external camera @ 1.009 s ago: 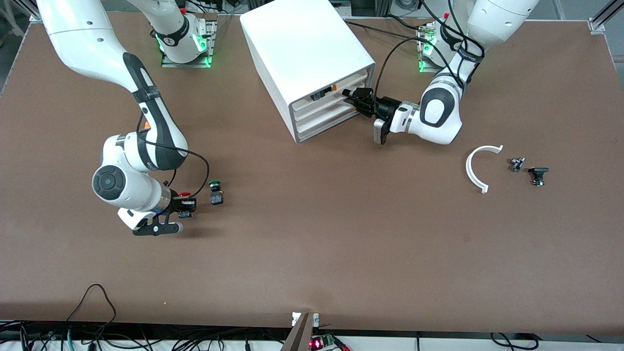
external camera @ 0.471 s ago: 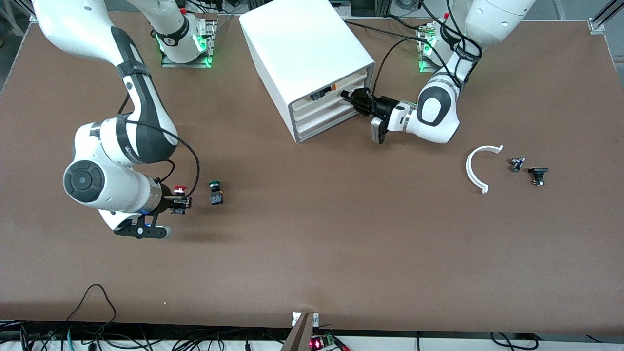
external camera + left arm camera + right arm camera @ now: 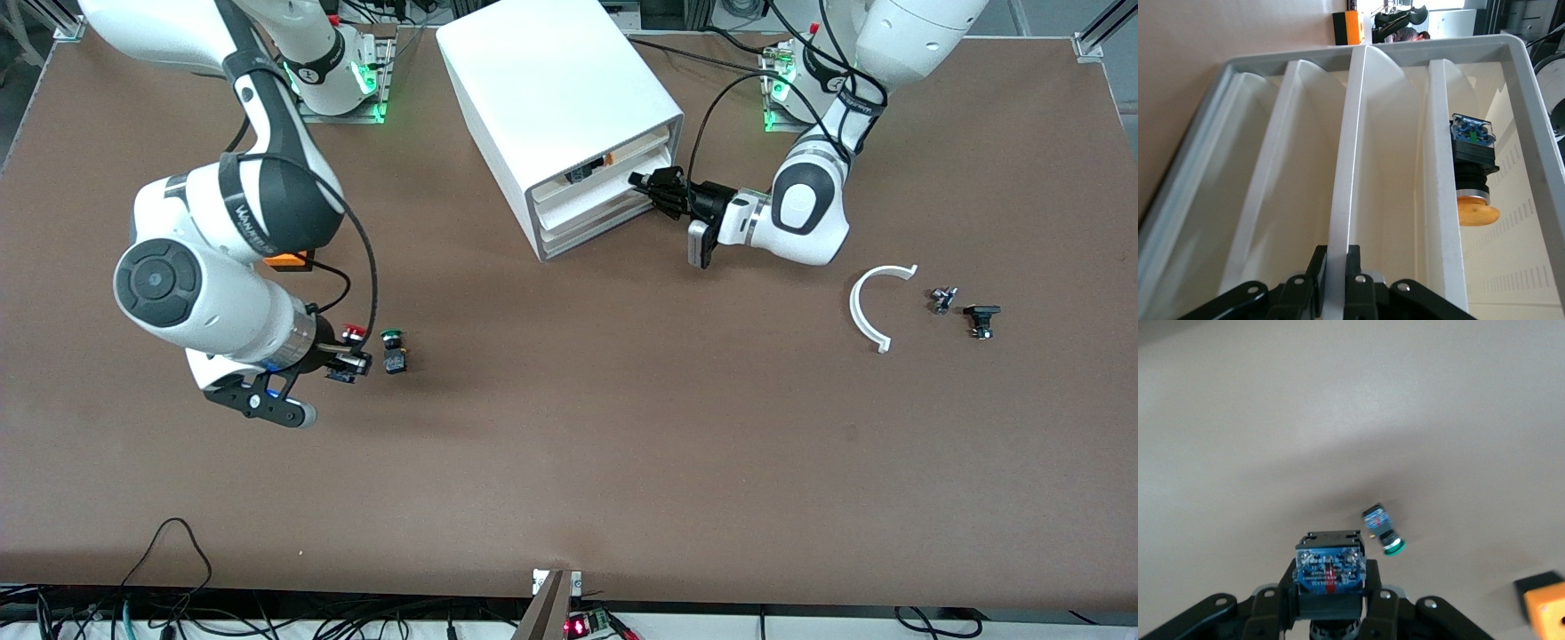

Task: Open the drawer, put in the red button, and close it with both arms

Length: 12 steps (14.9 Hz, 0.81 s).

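The red button hangs high above the table beside the green button, with my right gripper shut on its dark body. In the right wrist view its blue contact face sits between the fingers of the right gripper. My left gripper is at the second drawer from the top of the white cabinet. In the left wrist view the left gripper is shut on the middle white rib of the drawer. The drawer above holds an orange-capped button.
An orange box lies on the table under the right arm's forearm. A white curved piece and two small dark parts lie toward the left arm's end of the table.
The right arm has risen with the red button, carried it closer to the green button and uncovered the orange box. The left gripper has shut on the drawer's rib.
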Tool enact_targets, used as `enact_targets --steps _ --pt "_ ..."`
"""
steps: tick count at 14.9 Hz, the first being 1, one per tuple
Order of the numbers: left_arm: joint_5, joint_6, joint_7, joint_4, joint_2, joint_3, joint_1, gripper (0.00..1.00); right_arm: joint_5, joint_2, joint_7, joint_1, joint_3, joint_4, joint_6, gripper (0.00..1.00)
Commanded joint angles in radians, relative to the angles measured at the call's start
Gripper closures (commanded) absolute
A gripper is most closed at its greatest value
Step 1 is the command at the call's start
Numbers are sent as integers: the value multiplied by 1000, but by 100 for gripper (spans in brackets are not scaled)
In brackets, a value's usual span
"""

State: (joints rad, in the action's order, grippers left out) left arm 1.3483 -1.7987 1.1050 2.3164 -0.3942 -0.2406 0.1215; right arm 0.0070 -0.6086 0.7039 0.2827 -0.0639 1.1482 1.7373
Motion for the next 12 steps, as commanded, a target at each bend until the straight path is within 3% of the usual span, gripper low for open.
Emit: enact_targets --steps 1,3,9,10,11,12 --pt "-133 -2 -14 -116 -66 62 -23 98 14 -11 146 48 4 -61 -31 100" --pt "-201 7 -17 -208 -127 96 -42 98 14 -11 230 81 4 -76 -32 100" --pt "-216 9 -22 -301 -178 101 -100 98 14 -10 530 220 6 -116 -25 100" --pt "-221 9 -22 -305 -186 101 -100 85 13 -11 602 243 7 -130 -15 100" --pt "-221 9 -19 -305 -189 101 -105 28 13 -13 671 259 6 -145 2 100" --pt "-222 9 -19 -307 -186 101 -112 0 13 -13 730 275 4 -148 17 100"
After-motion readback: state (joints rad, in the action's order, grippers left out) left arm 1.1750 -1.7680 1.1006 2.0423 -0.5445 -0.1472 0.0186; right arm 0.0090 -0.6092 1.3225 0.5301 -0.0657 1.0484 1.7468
